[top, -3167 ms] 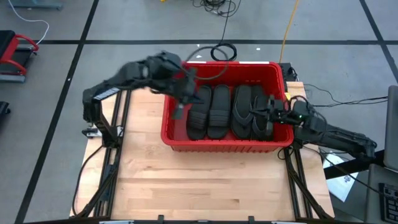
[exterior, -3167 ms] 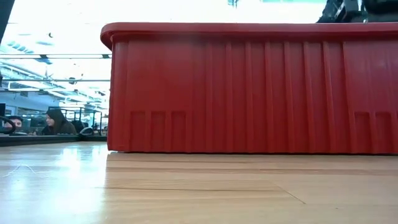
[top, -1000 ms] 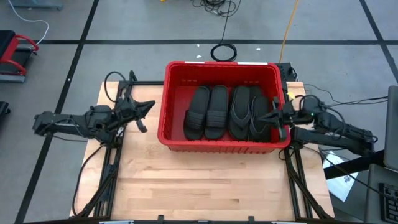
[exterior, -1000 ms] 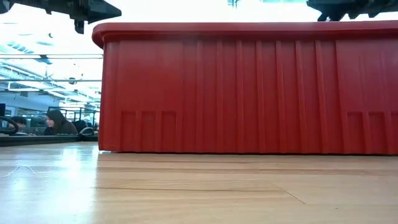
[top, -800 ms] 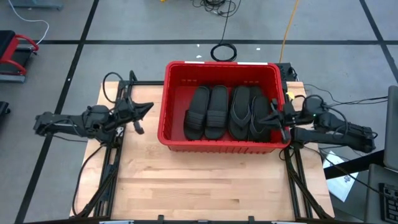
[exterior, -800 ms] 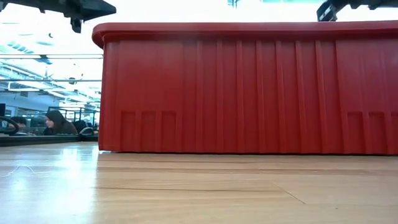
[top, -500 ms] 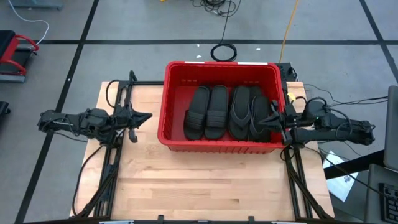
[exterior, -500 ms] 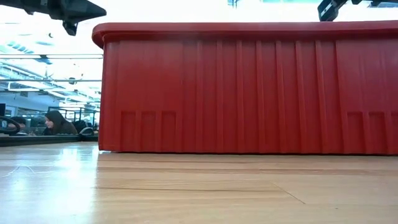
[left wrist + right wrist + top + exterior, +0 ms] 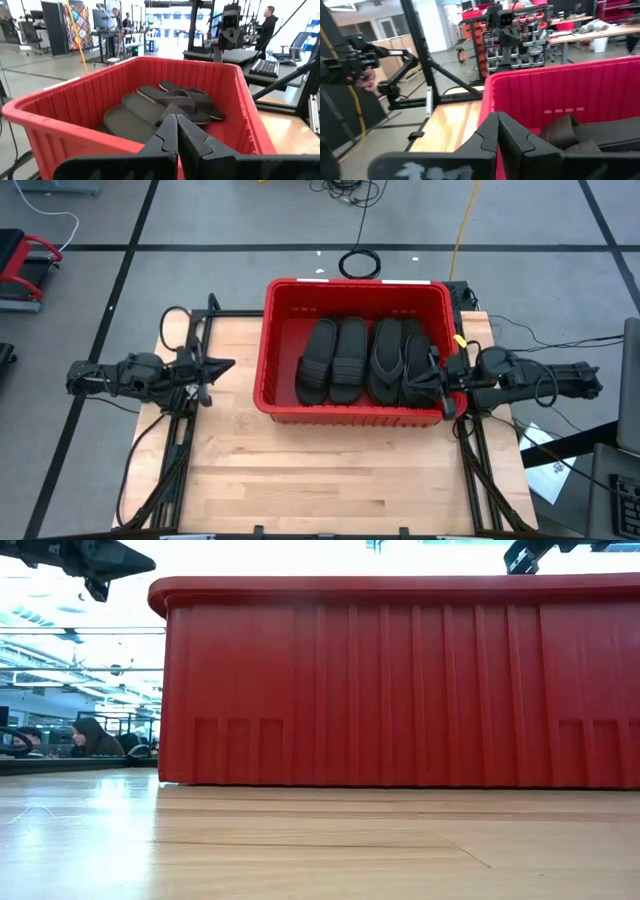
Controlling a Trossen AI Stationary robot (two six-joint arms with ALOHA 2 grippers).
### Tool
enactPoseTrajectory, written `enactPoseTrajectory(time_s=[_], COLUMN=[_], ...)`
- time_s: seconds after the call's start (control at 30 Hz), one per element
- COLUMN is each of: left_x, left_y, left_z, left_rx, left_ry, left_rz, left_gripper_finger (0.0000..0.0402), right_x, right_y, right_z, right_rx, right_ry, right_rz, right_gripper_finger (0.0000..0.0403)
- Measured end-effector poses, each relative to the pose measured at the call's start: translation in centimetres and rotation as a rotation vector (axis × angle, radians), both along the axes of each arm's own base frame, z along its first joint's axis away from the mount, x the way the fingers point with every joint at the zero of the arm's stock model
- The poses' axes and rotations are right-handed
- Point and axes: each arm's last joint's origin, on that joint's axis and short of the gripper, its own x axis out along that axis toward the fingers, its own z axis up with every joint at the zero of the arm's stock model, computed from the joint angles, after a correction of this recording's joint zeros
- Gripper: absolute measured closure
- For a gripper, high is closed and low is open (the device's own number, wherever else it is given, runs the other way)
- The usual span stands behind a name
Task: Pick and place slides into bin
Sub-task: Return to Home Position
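Observation:
The red bin (image 9: 352,283) stands at the far middle of the wooden table. Several black slides (image 9: 350,360) lie side by side on its floor, also seen in the left wrist view (image 9: 150,107). My left gripper (image 9: 228,365) hovers shut over the table, left of the bin and pointing level at its left wall (image 9: 75,125). My right gripper (image 9: 443,385) is shut too, held level over the bin's right rim (image 9: 545,87). In the low view the left gripper (image 9: 100,562) and the right gripper (image 9: 525,555) hang above the rim's height. Neither holds anything.
Bare wood (image 9: 330,470) stretches from the bin to the table's near edge. A coiled black cable (image 9: 358,263) lies on the floor behind the bin. People sit far off in the room (image 9: 90,735).
My left gripper has drawn back from the bin toward the table's left edge, staying shut and tilting up to level. My right arm has turned a little and shifted slightly toward the table's near edge, its shut gripper keeping by the bin's right rim. The slides and the bin have shifted slightly left.

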Motion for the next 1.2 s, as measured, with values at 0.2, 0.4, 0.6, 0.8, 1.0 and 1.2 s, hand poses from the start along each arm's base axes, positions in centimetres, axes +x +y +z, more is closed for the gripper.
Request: enactPoseTrajectory(time_s=[0.2, 0.4, 0.6, 0.8, 1.0, 1.2], left_x=[0.01, 0.05, 0.06, 0.07, 0.08, 0.08], left_y=[-0.06, -0.27, -0.32, -0.32, -0.32, -0.32], left_z=[-0.03, -0.02, -0.02, -0.02, 0.07, 0.06], left_rx=[-0.04, -0.055, -0.086, -0.081, -0.168, -0.178], left_ry=[-0.007, -0.01, -0.016, -0.015, -0.043, -0.043], left_rz=[-0.021, -0.093, -0.11, -0.11, -0.109, -0.108], left_gripper_finger=[0.0402, 0.0402, 0.04, 0.039, 0.0396, 0.0397], right_x=[0.06, 0.09, 0.09, 0.09, 0.09, 0.09], right_y=[0.13, 0.15, 0.15, 0.15, 0.15, 0.15], right_z=[-0.04, -0.06, -0.08, -0.08, -0.09, -0.1], right_rx=[-0.005, 0.049, 0.072, 0.097, 0.111, 0.11], right_ry=[0.003, 0.012, 0.016, 0.019, 0.021, 0.021], right_rz=[-0.004, -0.002, -0.002, -0.002, -0.003, -0.003], right_gripper_finger=[0.0403, 0.0403, 0.0403, 0.0403, 0.0403, 0.0403])
